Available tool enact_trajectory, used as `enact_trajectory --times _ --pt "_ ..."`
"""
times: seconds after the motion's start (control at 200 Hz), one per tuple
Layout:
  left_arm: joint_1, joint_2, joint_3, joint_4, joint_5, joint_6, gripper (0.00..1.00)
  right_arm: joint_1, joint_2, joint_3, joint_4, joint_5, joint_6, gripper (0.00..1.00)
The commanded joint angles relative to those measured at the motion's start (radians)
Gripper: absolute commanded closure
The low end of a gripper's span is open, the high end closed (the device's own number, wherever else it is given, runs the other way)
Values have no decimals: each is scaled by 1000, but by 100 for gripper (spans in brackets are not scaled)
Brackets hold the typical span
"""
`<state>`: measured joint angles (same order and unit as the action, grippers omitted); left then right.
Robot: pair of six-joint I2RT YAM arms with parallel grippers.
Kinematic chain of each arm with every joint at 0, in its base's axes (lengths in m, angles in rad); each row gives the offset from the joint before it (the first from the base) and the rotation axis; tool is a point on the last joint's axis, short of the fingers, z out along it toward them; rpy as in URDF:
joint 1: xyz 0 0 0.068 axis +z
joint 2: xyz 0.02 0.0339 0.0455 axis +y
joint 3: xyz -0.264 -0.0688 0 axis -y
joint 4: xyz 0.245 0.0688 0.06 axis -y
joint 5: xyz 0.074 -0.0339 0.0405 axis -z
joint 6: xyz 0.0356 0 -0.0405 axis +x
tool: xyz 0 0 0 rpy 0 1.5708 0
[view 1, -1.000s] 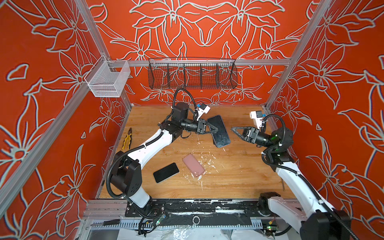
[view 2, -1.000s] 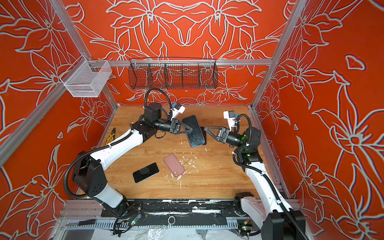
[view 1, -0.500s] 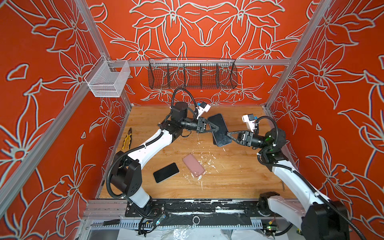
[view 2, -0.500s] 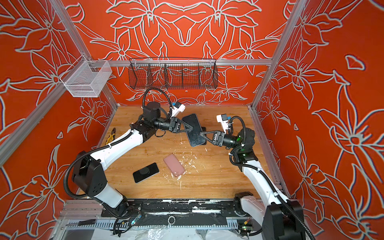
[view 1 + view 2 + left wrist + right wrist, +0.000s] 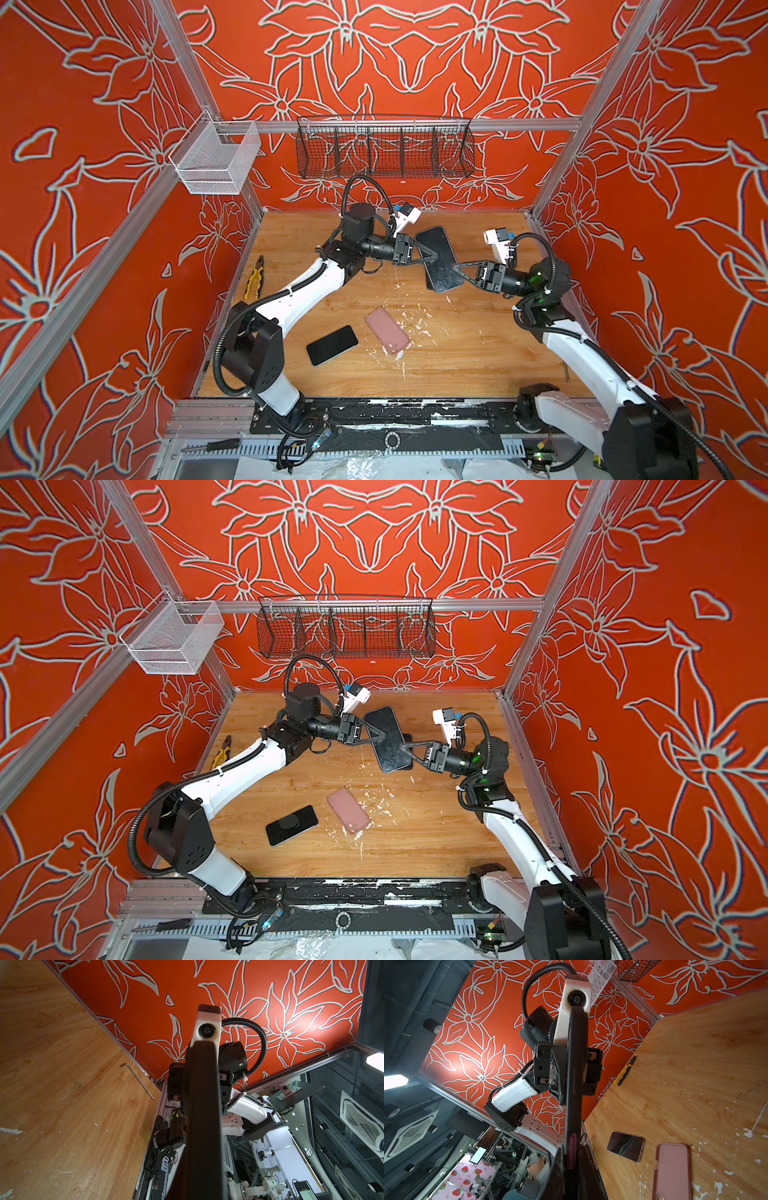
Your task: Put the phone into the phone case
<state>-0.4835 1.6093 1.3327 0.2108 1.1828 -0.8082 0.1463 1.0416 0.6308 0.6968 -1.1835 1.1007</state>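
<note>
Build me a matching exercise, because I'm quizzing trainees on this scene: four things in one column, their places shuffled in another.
1. black slab
2. pink case
3. pliers
4. hex key

a. by the left edge of the table
b. flat on the table beside the black phone
c. by the table's right edge
d. in the air, gripped by left claw and right claw

Pairs: 1-d, 2-b, 3-a, 4-c.

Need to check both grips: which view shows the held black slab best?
A top view: the black slab shows most of its flat face, with the left gripper and right gripper clamped on opposite long edges. Both wrist views show it only edge-on, close and dark.
</note>
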Motion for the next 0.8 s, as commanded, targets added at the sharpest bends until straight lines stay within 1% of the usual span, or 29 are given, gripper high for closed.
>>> enact_trajectory --times 0.0,0.09,0.125,0.165,0.225,0.32,0.43,0.55,0.666,0.796 --pt "-2 -21 25 70 27 -26 100 7 -28 -8 -125 61 -102 100" --pt "-1 -23 23 86 6 -39 100 6 -67 4 -238 117 -159 100" --pt "-1 -24 20 100 -3 -50 88 7 -77 7 -270 139 -170 100" --pt "-2 -25 14 123 -15 -67 83 7 -83 8 -277 162 -163 100" --pt "-6 -25 4 177 -31 -102 71 11 -79 -2 -243 187 -131 100" --pt "-27 -15 5 237 -44 -139 65 28 -54 -17 -183 227 -91 100" --pt "-60 2 10 272 -60 -158 64 38 -23 -41 -95 281 -41 100" --pt "-78 17 -9 331 -79 -194 66 41 0 -54 -40 323 -3 100" --pt "-93 30 -21 379 -95 -226 71 44 8 -60 -33 362 10 100" --pt "-113 37 -21 395 -112 -229 81 47 14 -71 -25 407 20 100"
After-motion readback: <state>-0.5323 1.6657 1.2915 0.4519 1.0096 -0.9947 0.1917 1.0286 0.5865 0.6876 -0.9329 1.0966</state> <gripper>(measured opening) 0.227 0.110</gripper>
